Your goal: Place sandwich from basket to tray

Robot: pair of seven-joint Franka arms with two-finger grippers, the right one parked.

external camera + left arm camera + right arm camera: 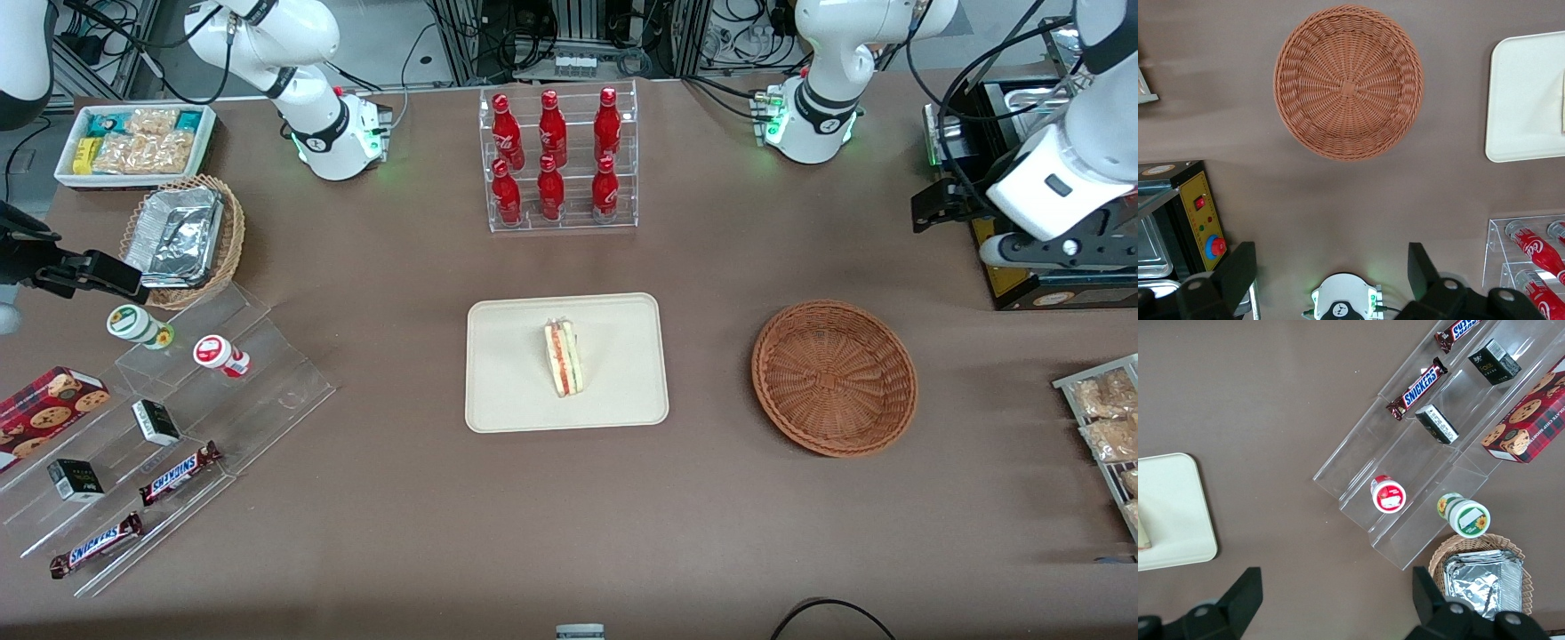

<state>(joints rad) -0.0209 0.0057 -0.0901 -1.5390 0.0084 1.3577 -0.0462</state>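
While wedge sandwich (563,358) lies on smooth tray (498,391), open claw (1331,270) hovers above table near woven basket (1348,83).

In the left wrist view the frame's edge cuts the tray (1525,100), leaving only a sliver of the sandwich (1563,110). The bottle rack (1528,253) and the control box (1195,223) are cropped too. The gripper (1331,270), fingers spread and empty, hangs above the table near the woven basket. In the front view, the snack rack (1102,427) at the working arm's end and the cookie box (44,409) run out of frame.
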